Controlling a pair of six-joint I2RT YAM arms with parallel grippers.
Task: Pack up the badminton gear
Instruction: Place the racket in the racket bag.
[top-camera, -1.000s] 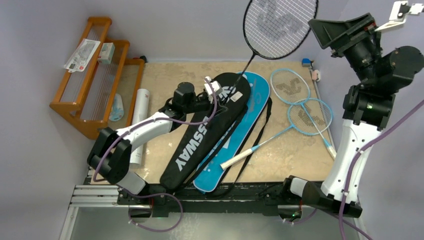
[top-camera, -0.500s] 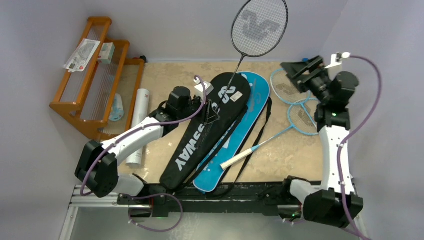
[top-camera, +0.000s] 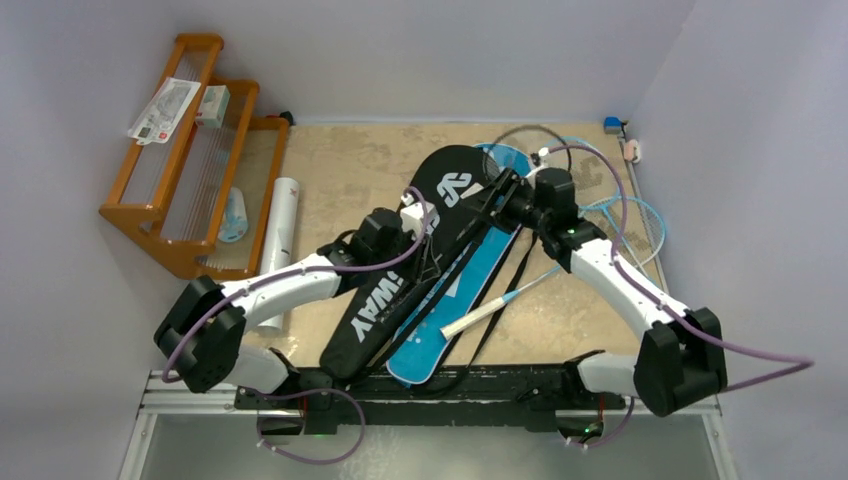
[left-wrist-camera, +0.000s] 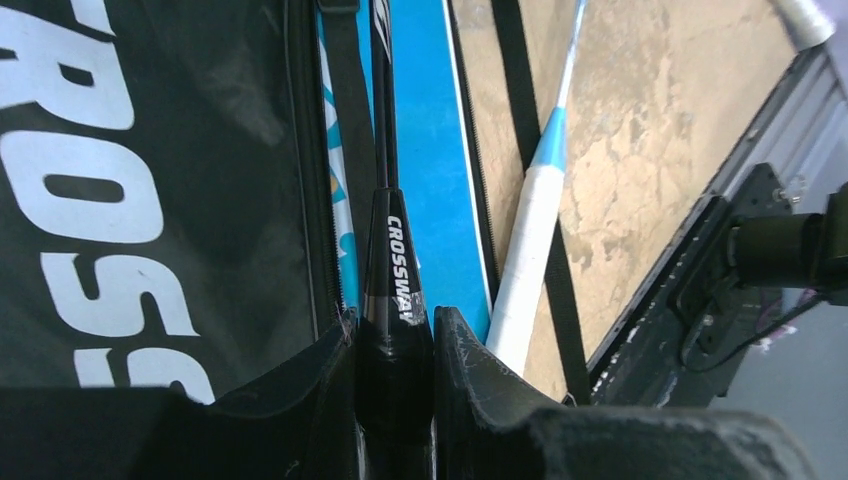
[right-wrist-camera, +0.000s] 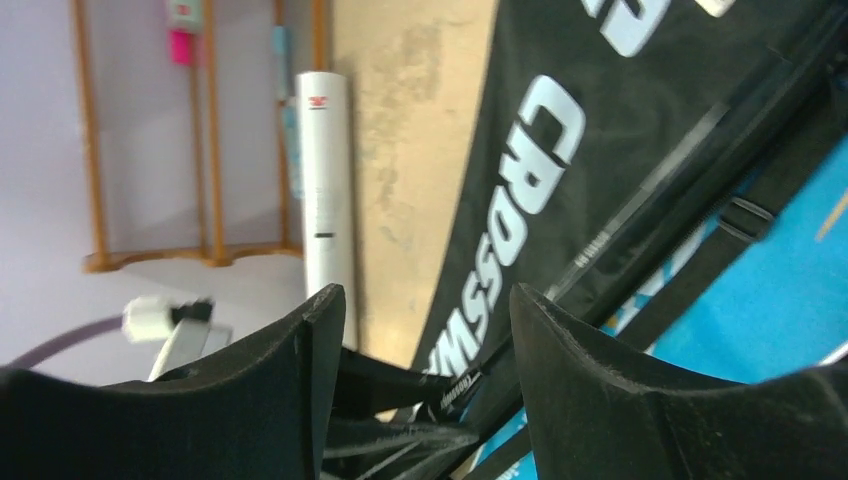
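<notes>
Crowded mid-table by the black cover (top-camera: 375, 310), blue cover (top-camera: 440, 340) and loose strap (top-camera: 497, 310). Hemmed left by tube (top-camera: 283, 215) and rack (top-camera: 185, 165). Open over bare table (top-camera: 350, 160) at the far side and near right.

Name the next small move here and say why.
Probably close the right end effector on the edge of the black cover to hold it open. Its jaws stand open just above that cover, while the left end effector is shut on the black racket, whose shaft lies alongside the cover, not inside.
</notes>
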